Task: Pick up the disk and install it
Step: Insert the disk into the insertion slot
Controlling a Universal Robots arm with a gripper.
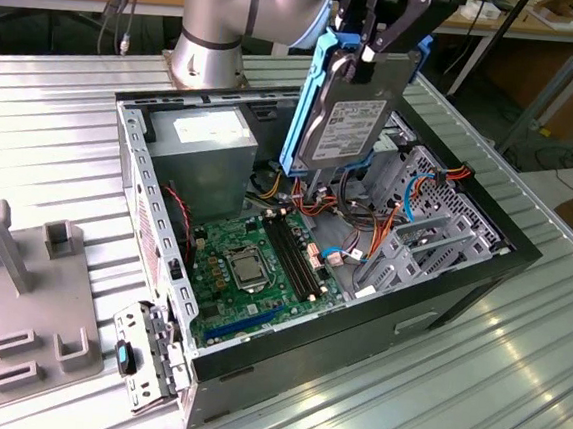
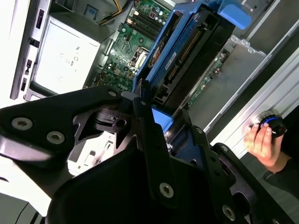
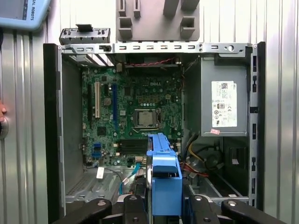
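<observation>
Blue-framed and dark grey, the disk (image 1: pixel 347 119) hangs nearly upright over the open computer case (image 1: pixel 356 333), its upper end clamped between the black jaws. Under it inside the case lie the green motherboard (image 1: pixel 247 261) and the metal drive cage (image 1: pixel 435 233), with the grey power supply (image 1: pixel 206 157) at the case's end nearest the arm's base (image 1: pixel 208 52). In the second wrist view a person's hand (image 2: pixel 259 141) is at a round knob (image 2: pixel 274 125) outside the case.
</observation>
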